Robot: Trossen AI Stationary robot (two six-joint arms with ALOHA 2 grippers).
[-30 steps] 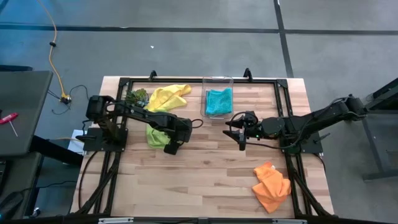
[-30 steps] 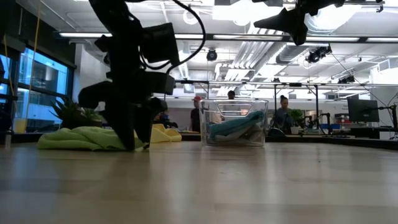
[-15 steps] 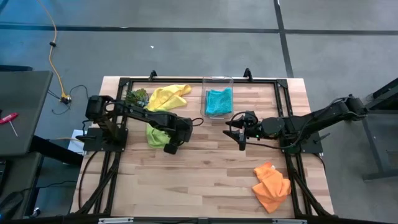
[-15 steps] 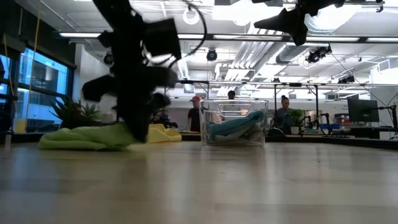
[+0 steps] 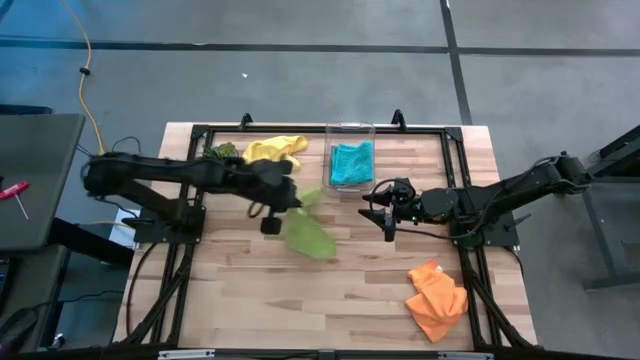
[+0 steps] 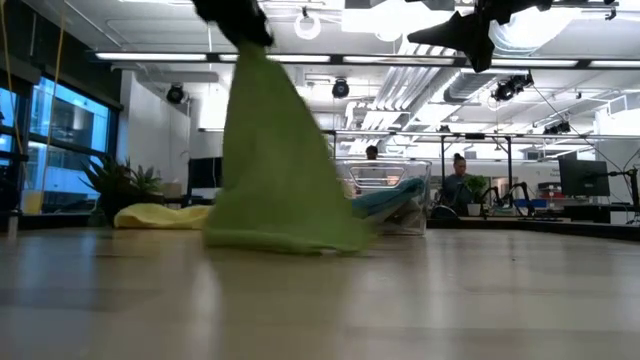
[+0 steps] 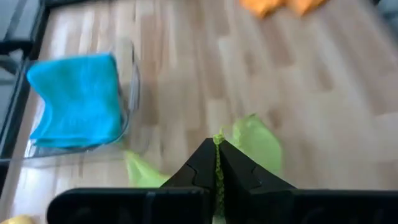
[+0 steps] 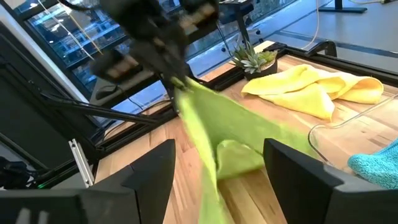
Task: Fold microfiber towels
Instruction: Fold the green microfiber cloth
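My left gripper (image 7: pixel 217 149) is raised over the table's middle and shut on the lime green towel (image 5: pixel 310 235), which hangs below it. The yellow towel (image 5: pixel 275 149) lies crumpled at the far edge. The teal towel (image 5: pixel 351 162) sits in the clear box (image 5: pixel 350 127) beside it. The orange towel (image 5: pixel 437 300) lies at the near right. My right gripper (image 5: pixel 386 216) hovers open to the right of the green towel, touching nothing. My left gripper pinches a bunched upper edge of the lime green towel (image 7: pixel 218 138) between its two shut fingers. The fingers slant down from the table's left. The towel hangs slack below them in a widening drape, and its lower end (image 6: pixel 290 240) is at the table top.
A small leafy clump (image 5: pixel 218 152) sits at the far left next to the yellow towel. A black frame (image 5: pixel 300 128) runs around the table's edges. Bare wood lies between the green towel and the near edge. People stand in the room beyond the table.
My left gripper has taken hold of the lime green towel where it lay heaped at the left, then risen quickly and tipped up toward level. The towel has come up off the table and swung toward the table's right, now hanging stretched out with only its lower end down.
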